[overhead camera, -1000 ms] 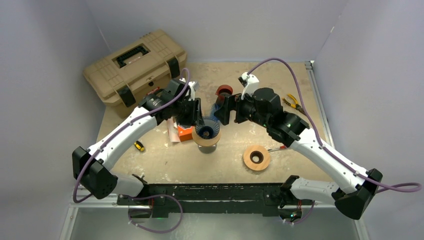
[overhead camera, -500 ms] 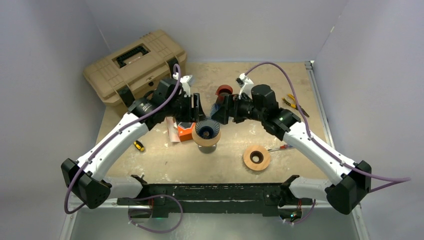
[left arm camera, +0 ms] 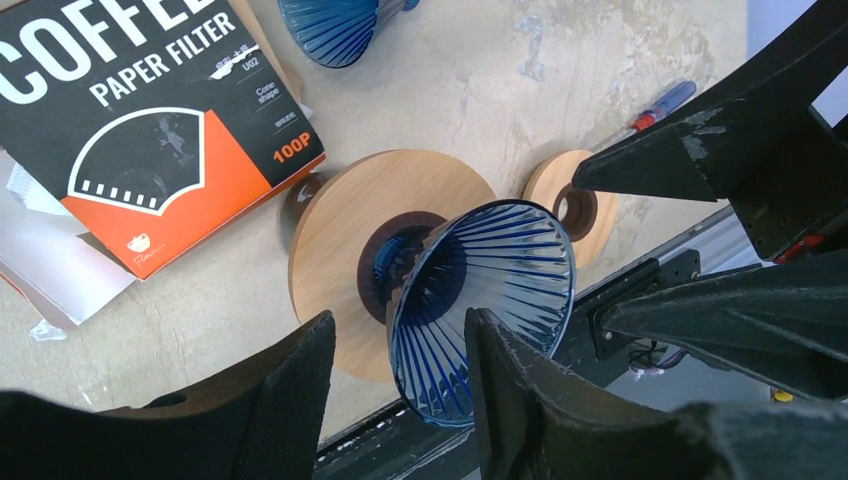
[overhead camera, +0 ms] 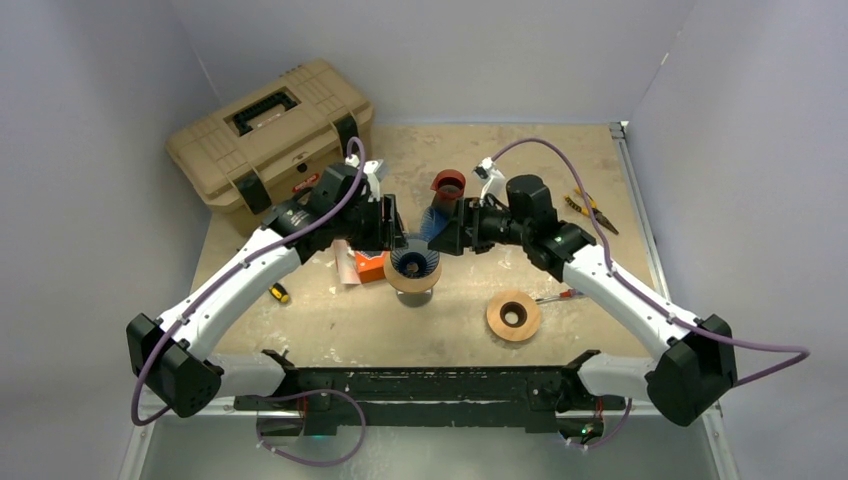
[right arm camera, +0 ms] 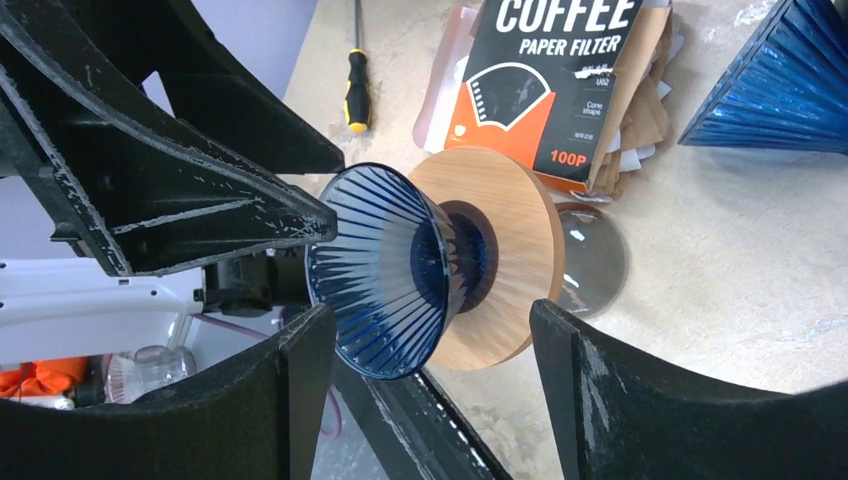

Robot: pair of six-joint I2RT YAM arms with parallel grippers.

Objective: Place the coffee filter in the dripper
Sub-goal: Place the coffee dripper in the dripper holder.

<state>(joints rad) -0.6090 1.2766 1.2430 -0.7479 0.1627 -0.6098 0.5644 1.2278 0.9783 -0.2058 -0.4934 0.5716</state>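
Both grippers, left gripper (left arm camera: 398, 320) and right gripper (right arm camera: 432, 310), are held apart-jawed and empty beside the bare dripper (overhead camera: 414, 262); one coffee filter (right arm camera: 648, 100) should be peeled singly from the adjacent pack (left arm camera: 150, 130) and seated centred.

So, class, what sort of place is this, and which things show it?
Probably a robotics test bench, not a kitchen: plain walls enclose a worn tabletop, a tan toolbox sits at the back left, and pliers lie at the right edge.
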